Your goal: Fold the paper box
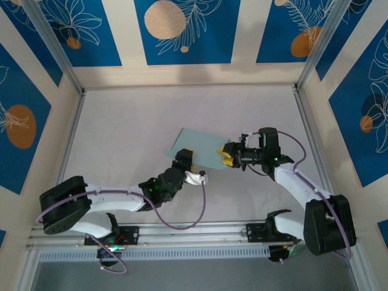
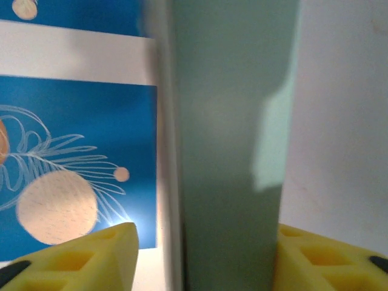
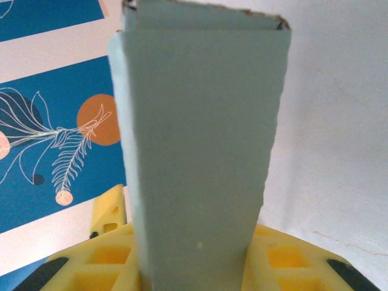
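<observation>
Left gripper: at the near left edge of the card. In its wrist view the yellow fingers stand either side of the green panel. One pad is against the panel and a sliver of gap shows at the other, so I cannot tell whether it is pinching or merely straddling.
Paper box: mid-table, between the two arms, showing its pale mint face. From above it reads as a flat slanted sheet.
Right gripper: at the sheet's near right corner, clamped on the card. Its wrist view shows both pads pressed to a doubled strip.
Done so far: probably one fold, since the right wrist view shows two layers with an open, slightly gaping end.
Left to do: by my reading most of it. No flap is visibly tucked into a slot, and the piece is not yet a small closed rectangle.
</observation>
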Robot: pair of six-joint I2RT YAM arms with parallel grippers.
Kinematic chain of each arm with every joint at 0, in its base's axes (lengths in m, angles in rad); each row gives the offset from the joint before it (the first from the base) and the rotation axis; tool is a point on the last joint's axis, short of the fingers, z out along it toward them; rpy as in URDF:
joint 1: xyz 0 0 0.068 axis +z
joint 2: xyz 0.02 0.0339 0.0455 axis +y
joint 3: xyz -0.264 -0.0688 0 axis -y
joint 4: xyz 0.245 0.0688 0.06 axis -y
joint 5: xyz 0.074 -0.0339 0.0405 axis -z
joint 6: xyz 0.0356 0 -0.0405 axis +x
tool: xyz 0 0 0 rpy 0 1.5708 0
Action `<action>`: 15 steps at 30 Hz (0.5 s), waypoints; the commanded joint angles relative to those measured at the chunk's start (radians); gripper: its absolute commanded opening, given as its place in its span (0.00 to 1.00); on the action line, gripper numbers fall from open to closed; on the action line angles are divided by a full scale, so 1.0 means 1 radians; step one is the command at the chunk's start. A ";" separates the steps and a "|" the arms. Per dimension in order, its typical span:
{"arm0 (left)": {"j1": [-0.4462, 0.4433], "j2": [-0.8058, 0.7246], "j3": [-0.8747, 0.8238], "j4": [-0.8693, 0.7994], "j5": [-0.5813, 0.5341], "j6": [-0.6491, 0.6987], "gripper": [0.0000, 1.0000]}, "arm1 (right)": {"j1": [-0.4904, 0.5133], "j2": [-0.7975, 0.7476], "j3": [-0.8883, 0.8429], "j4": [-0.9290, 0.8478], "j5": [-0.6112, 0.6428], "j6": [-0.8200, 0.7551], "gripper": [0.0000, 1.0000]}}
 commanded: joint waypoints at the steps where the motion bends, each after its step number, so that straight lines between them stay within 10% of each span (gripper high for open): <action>1: -0.005 0.000 0.001 0.136 -0.054 0.059 0.46 | 0.000 -0.021 -0.026 0.012 -0.060 0.034 0.25; 4: -0.010 -0.018 0.005 0.109 -0.055 0.062 0.37 | -0.004 -0.036 -0.029 0.006 -0.062 0.047 0.29; 9: -0.011 -0.102 0.031 -0.037 -0.062 0.021 0.31 | -0.011 -0.074 0.010 -0.117 -0.038 -0.005 0.63; 15: -0.011 -0.253 0.178 -0.589 0.012 -0.224 0.30 | -0.051 -0.176 0.073 -0.381 0.047 -0.124 0.78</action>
